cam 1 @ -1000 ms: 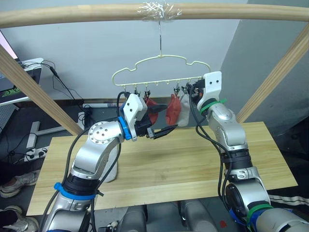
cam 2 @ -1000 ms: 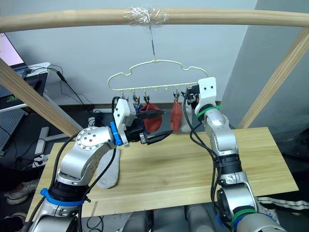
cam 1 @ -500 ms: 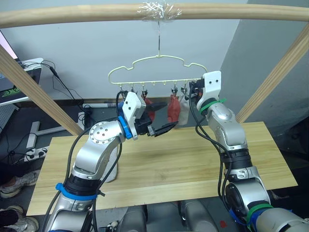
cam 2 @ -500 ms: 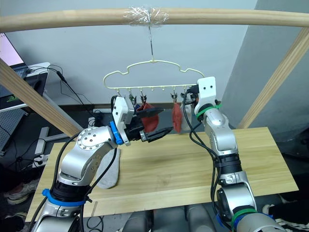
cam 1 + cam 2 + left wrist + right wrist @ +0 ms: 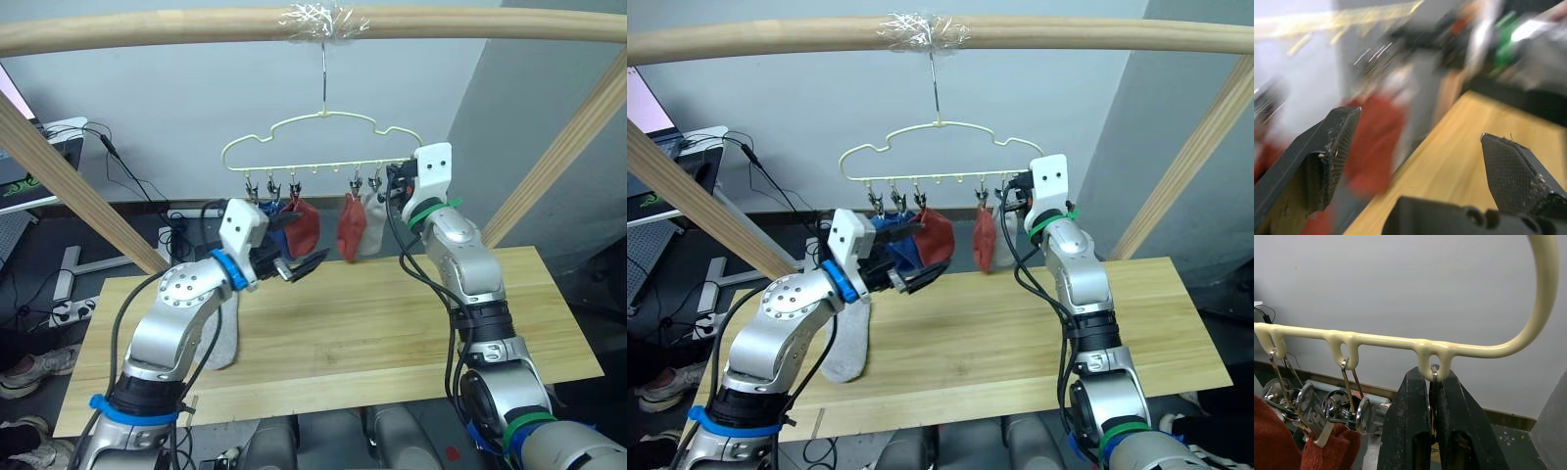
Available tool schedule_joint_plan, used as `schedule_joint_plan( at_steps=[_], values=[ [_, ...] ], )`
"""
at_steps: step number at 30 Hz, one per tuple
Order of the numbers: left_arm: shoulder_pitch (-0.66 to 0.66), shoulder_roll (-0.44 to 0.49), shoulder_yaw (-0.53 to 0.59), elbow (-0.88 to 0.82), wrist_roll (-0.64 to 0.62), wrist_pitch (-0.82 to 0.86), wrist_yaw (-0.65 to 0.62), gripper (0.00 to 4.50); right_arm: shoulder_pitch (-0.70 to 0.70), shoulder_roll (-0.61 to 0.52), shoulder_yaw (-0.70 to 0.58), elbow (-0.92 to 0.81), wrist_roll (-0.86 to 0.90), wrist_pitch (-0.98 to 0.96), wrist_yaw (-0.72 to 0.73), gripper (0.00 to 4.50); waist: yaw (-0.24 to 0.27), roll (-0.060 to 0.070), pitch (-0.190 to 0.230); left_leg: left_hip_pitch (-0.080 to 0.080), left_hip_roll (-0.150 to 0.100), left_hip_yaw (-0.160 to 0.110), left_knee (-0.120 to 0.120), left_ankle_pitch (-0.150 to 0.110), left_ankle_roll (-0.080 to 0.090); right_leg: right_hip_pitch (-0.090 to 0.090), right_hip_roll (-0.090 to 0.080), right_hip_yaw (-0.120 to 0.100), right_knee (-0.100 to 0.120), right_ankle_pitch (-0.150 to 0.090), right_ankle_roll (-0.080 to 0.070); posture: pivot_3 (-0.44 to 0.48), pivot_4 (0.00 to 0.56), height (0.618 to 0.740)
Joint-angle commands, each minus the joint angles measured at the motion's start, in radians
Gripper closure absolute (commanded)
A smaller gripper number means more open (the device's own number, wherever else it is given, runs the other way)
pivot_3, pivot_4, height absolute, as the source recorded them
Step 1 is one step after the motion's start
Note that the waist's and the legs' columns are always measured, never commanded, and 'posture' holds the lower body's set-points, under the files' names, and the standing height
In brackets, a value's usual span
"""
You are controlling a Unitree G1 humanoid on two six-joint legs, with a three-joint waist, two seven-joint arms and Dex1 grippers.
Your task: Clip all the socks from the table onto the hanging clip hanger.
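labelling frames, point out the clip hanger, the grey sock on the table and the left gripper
clip hanger [image 5: 323, 117]: left eye view, top wire.
grey sock [image 5: 848, 351]: right eye view, middle of fabric.
left gripper [image 5: 1420, 156]: left wrist view, gap between open fingers.

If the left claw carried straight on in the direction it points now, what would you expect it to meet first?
Most likely the rust red sock hanging from the clip hanger. The left claw, open and empty, points across toward it, above the table. Depth is unclear, so it might pass just in front.

Hung socks [image 5: 351, 225] crowd the clip hanger [image 5: 323, 162]; table [image 5: 392, 323] beneath lies open
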Motion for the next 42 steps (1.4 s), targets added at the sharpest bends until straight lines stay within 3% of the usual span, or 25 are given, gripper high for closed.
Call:
schedule_joint_plan(
  at_steps=[1, 6, 13, 20, 23, 37, 39, 42],
  values=[
    [0.096, 0.034, 0.094, 0.103, 0.044, 0.023, 0.075, 0.02, -0.011, -0.016, -0.013, -0.056, 0.015, 0.007, 0.012, 4.50, 0.000, 0.000, 0.001, 0.000, 0.000, 0.000, 0.000, 0.000, 0.000, 0.000, 0.000, 0.000, 0.000, 0.000, 0.000, -0.015, 0.245, 0.737],
    [0.146, 0.093, 0.126, 0.296, 0.062, -0.026, 0.033, 0.02, -0.005, -0.027, -0.009, -0.078, 0.020, 0.037, 0.026, 4.50, 0.005, -0.003, 0.017, 0.000, 0.000, 0.000, 0.000, 0.000, 0.000, -0.001, 0.000, 0.000, 0.000, 0.000, 0.000, -0.010, 0.269, 0.737],
    [0.026, 0.113, 0.114, 0.639, 0.104, -0.121, 0.011, 0.02, -0.005, -0.040, 0.000, -0.100, 0.024, 0.077, 0.051, 4.50, 0.018, -0.003, 0.037, -0.001, 0.000, -0.001, 0.000, 0.000, 0.000, -0.002, -0.001, -0.001, 0.000, 0.000, -0.001, -0.023, 0.302, 0.737],
    [-0.040, 0.101, 0.054, 0.793, 0.152, -0.109, -0.030, 0.02, -0.002, -0.043, 0.007, -0.120, 0.028, 0.100, 0.055, 4.50, 0.022, -0.004, 0.046, -0.002, 0.000, 0.000, -0.003, 0.000, 0.000, -0.003, -0.001, -0.001, 0.000, 0.000, -0.001, -0.031, 0.311, 0.737],
    [-0.051, 0.099, 0.045, 0.824, 0.165, -0.101, -0.042, 0.55, 0.000, -0.039, 0.010, -0.127, 0.031, 0.108, 0.054, 4.50, 0.023, -0.003, 0.046, -0.001, 0.000, 0.000, -0.003, 0.000, 0.000, -0.003, -0.001, -0.001, 0.000, 0.000, -0.001, -0.033, 0.311, 0.737],
    [-0.001, 0.070, 0.058, 0.716, 0.116, -0.013, -0.128, 4.47, 0.014, -0.028, 0.011, -0.148, 0.037, 0.126, 0.042, 4.50, 0.019, -0.001, 0.047, 0.000, 0.000, 0.001, -0.004, 0.000, 0.000, -0.003, -0.001, 0.000, 0.000, 0.000, 0.000, -0.046, 0.310, 0.737],
    [0.010, 0.052, 0.070, 0.666, 0.086, 0.001, -0.142, 4.47, 0.015, -0.027, 0.011, -0.147, 0.037, 0.126, 0.042, 4.50, 0.019, -0.001, 0.048, -0.001, 0.000, 0.001, -0.004, 0.000, 0.000, -0.003, -0.002, 0.000, 0.000, 0.000, 0.000, -0.049, 0.309, 0.737],
    [0.037, -0.006, 0.049, 0.451, -0.016, 0.076, -0.200, 4.47, 0.019, -0.030, 0.008, -0.154, 0.036, 0.127, 0.040, 4.50, 0.020, -0.001, 0.049, -0.001, 0.000, 0.001, -0.004, 0.000, 0.000, -0.003, -0.002, 0.000, -0.001, 0.000, 0.000, -0.057, 0.306, 0.737]
  ],
)
